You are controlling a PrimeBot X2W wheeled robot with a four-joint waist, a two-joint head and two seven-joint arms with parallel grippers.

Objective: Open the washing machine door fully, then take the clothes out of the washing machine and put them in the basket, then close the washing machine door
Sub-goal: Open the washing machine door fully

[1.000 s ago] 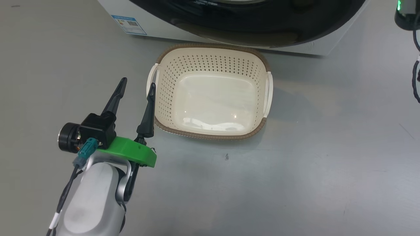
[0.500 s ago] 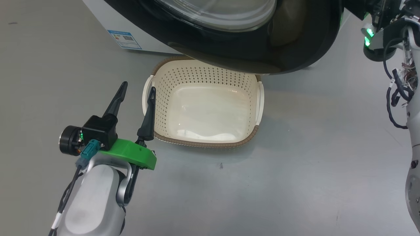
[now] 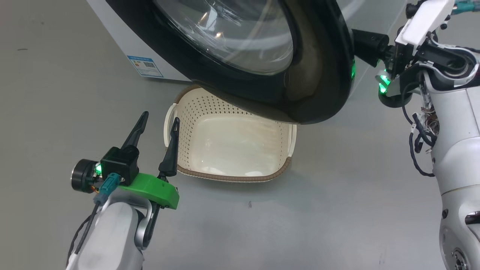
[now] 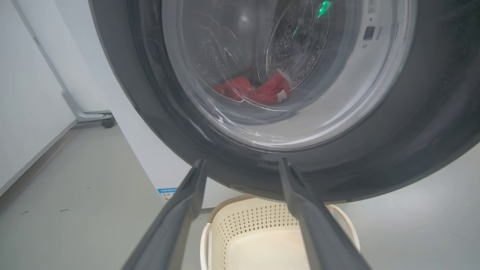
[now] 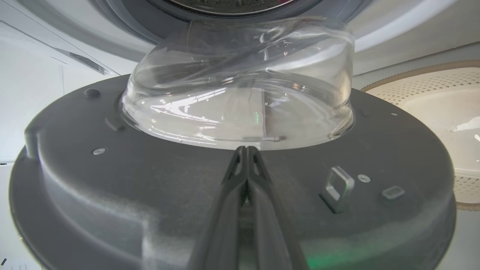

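The washing machine door [image 5: 112, 187] stands partly open, its inner face close against the right gripper [image 5: 246, 150], whose 2 fingers are pressed together with their tips at the foot of the glass bowl [image 5: 240, 93]. The clothes [image 4: 262, 92] lie in the drum [image 4: 292, 48], beyond the left gripper [image 3: 160, 117], whose jaws are spread wide and empty. The basket [image 3: 232, 177] sits just beside one of those fingers, partly under the door.

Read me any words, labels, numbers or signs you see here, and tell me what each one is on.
Blue label on the white washing machine: printed lines and a code-like square, all too small to read.
Nothing else here carries legible text.
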